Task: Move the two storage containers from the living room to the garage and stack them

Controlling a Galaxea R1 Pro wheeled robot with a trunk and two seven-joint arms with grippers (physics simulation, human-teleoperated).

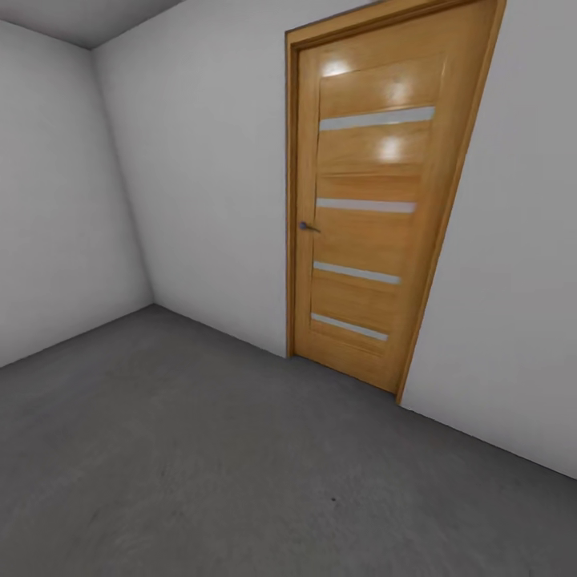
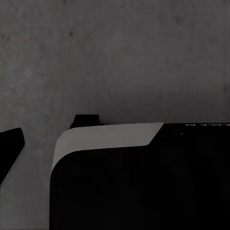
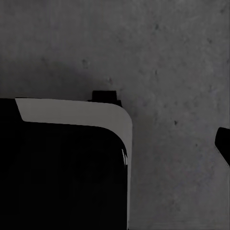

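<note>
One closed wooden door (image 1: pixel 377 192) with four pale glass strips stands in the white wall (image 1: pixel 208 168) above dark grey concrete floor (image 1: pixel 200 473), and whether either claw is open I cannot tell.

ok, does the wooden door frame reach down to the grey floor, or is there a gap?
Touching. In the head view both uprights of the door frame run straight down into the floor, and no gap shows at the foot of either one.

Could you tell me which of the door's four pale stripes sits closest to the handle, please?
The second stripe from the top on the door, just above the handle.
</note>
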